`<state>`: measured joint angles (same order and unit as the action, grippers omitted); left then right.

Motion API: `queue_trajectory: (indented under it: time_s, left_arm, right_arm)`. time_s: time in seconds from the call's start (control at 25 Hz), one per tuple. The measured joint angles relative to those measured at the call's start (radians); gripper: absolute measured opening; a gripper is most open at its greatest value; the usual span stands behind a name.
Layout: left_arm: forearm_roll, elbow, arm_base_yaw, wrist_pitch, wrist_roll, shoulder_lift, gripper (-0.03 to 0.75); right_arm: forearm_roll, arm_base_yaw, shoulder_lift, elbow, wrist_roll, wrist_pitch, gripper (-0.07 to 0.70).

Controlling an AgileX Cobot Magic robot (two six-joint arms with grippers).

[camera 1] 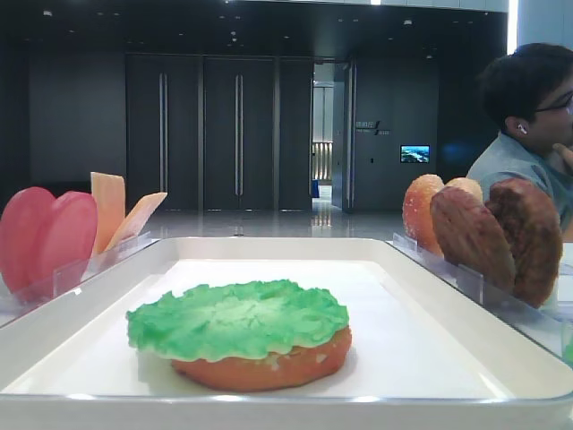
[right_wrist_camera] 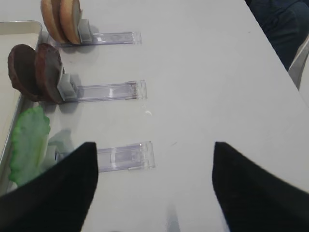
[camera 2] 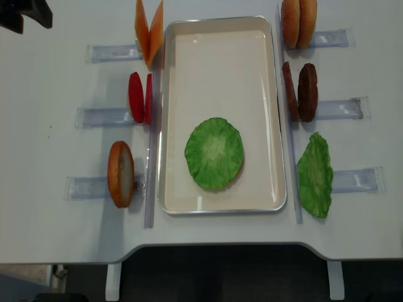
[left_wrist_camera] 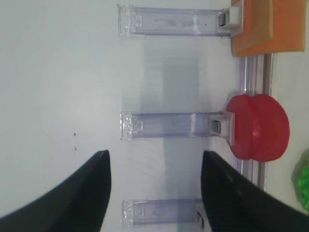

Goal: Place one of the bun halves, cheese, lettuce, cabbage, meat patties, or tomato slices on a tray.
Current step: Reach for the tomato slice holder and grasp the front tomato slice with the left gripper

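A white bench holds the tray (camera 2: 220, 25) — lettuce (camera 2: 214, 153) on a bun inside. Tomato slices (camera 2: 140, 97) stand left — stiff, smooth, maybe slippery; pinch the rim. Both arms' fingers (left_wrist_camera: 154, 193) are wide open, empty.

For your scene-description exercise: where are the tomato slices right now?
In the overhead view, the tomato slices stand upright left of the tray, between the cheese and a bun half.
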<state>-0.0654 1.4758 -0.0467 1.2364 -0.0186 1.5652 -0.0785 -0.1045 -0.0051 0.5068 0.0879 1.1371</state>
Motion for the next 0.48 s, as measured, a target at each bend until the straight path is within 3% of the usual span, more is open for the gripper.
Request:
queue_trajectory:
  time_s: [0.32,0.48]
  left_arm:
    - [0.015,0.069,0.005,0.001,0.010,0.048,0.452]
    - [0.071,0.072,0.072,0.001,0.054,0.049,0.452]
  right_arm:
    - [0.000,0.000,0.000,0.000,0.000,0.000,0.487]
    - [0.000,0.000,0.000,0.000,0.000,0.000,0.487]
